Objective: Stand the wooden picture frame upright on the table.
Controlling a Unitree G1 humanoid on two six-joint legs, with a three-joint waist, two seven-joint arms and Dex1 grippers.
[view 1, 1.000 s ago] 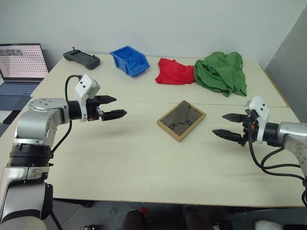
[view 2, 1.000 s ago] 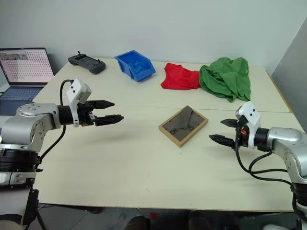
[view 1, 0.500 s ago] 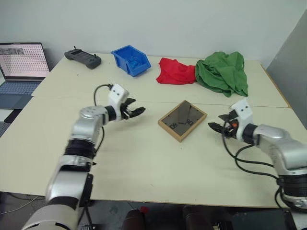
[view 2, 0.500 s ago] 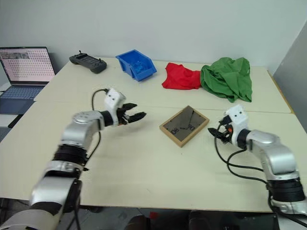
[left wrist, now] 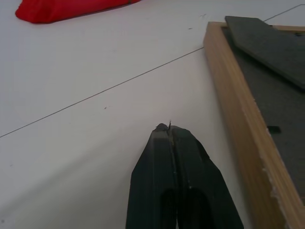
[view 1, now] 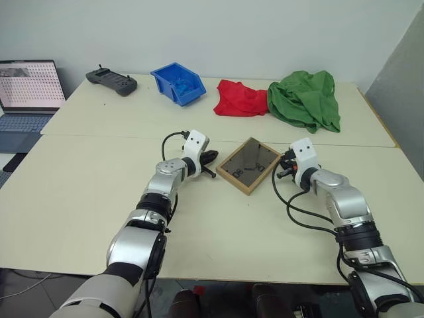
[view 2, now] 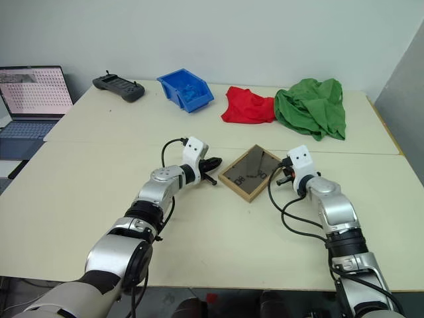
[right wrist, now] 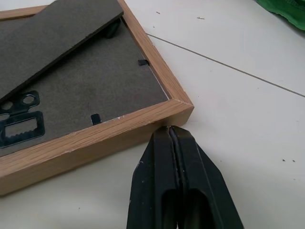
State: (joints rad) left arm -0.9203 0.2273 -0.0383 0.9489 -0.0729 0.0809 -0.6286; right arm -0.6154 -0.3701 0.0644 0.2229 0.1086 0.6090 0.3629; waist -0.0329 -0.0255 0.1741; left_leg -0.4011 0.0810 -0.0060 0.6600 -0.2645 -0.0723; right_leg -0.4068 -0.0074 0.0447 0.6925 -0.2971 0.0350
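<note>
The wooden picture frame (view 1: 250, 165) lies flat on the table (view 1: 199, 225), just in front of the seam. Its dark back faces up and the fold-out stand (right wrist: 52, 38) lies folded down. My left gripper (view 1: 211, 167) is shut and empty, its tip (left wrist: 169, 128) low over the table, a short way off the frame's left edge (left wrist: 238, 109). My right gripper (view 1: 283, 169) is also shut and empty, its tip (right wrist: 169, 130) right against the frame's right corner (right wrist: 181, 107).
Along the back of the table sit a black controller (view 1: 111, 81), a blue bin (view 1: 177, 83), a red cloth (view 1: 240, 99) and a green cloth (view 1: 305, 99). A laptop (view 1: 26, 93) stands off the left end. A grey panel (view 1: 404, 99) rises at the right.
Both arms have swung inward and down from the table's sides to the frame's two edges. Both grippers went from open to shut. The frame has not moved.
</note>
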